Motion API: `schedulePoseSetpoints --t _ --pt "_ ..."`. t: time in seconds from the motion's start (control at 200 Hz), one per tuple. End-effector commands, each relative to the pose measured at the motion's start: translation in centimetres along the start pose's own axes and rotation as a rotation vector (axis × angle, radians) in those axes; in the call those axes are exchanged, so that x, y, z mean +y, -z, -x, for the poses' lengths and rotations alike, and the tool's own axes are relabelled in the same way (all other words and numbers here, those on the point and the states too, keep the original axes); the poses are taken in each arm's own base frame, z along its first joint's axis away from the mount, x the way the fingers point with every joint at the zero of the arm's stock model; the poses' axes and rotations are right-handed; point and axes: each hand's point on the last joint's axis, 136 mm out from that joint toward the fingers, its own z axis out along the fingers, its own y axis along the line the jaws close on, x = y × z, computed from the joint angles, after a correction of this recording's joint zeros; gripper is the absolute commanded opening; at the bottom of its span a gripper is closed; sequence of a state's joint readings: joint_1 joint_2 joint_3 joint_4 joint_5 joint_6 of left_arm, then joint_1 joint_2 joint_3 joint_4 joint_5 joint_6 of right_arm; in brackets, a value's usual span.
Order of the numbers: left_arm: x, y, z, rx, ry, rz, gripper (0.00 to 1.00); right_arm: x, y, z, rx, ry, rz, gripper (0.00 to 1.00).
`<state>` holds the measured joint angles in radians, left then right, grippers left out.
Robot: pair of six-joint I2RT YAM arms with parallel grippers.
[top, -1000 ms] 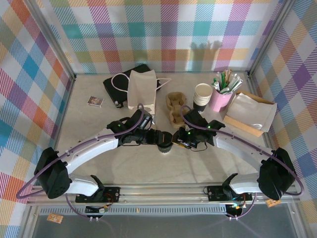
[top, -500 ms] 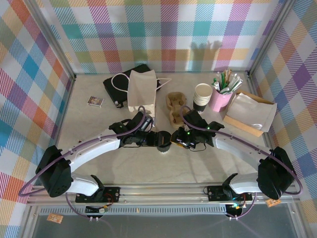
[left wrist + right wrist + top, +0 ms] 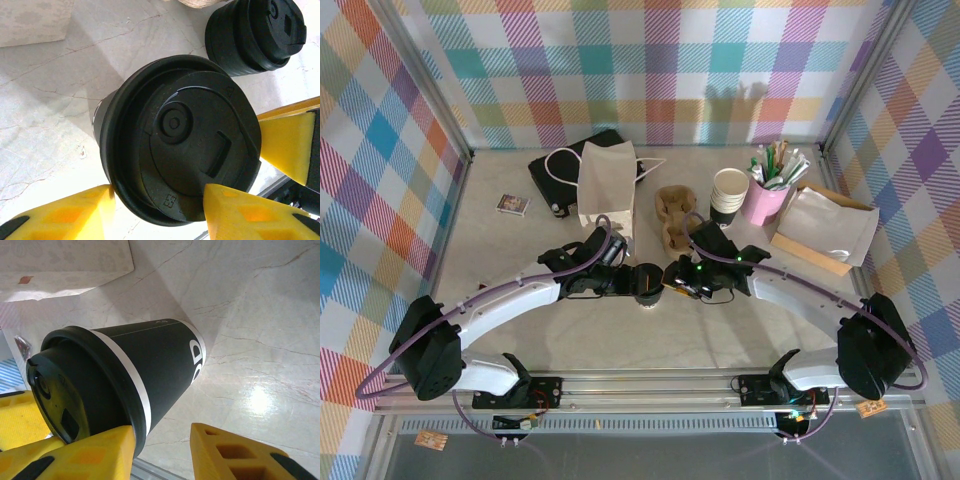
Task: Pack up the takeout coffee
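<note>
takeout coffee (image 3: 648,283) is sitting at the middle of the pale marbled table (image 3: 620,340). it is a small black paper cup with a thin white band under its rim, and it is wearing a round black plastic lid (image 3: 180,140). the left gripper (image 3: 155,212) is at its lid from the left. its yellow foam pads (image 3: 65,217) are at the top and edge of the lid, so we are reading it as touching or pressing the lid, most likely to steady it. the right gripper (image 3: 162,452) is facing the cup from the right with its fingers spread apart and bare table showing in the gap. one yellow finger (image 3: 90,452) is touching the lid's rim, which we are taking as a push to seat the lid rather than a grasp. we are not managing to tell whether the cup's base is resting on the table or hanging just above it. a low stack of black lids (image 3: 255,35) is sitting just beside the cup, probably as the supply the cap belongs to. farther back, a brown pulp cup carrier (image 3: 675,218) is lying just beyond the two grippers. an upright pale paper bag (image 3: 606,182) is standing to its left, mouth up. both are near enough that we are guessing one of them is serving as the packing spot. we are judging the lid to be on and the packing itself not yet done.
</note>
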<state>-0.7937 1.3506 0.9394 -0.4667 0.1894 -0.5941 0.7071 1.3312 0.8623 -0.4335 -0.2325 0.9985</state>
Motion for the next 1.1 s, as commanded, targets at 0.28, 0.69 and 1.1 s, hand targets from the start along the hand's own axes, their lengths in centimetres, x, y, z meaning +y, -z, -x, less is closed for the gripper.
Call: schedulePoseSetpoints --t 0.28,0.69,1.1 --pt "2.2 -0.6 -1.9 0.06 0.027 0.071 0.49 0.7 0.0 -0.8 0.035 -0.008 0.034 0.37" --pt "2.4 -0.7 -1.9 0.068 0.031 0.081 0.49 -1.9 -1.8 -2.3 0.092 -0.056 0.002 0.39" --pt "2.9 -1.0 -2.4 0.073 0.048 0.09 0.49 -8.2 -3.1 -4.4 0.103 -0.091 -0.136 0.38"
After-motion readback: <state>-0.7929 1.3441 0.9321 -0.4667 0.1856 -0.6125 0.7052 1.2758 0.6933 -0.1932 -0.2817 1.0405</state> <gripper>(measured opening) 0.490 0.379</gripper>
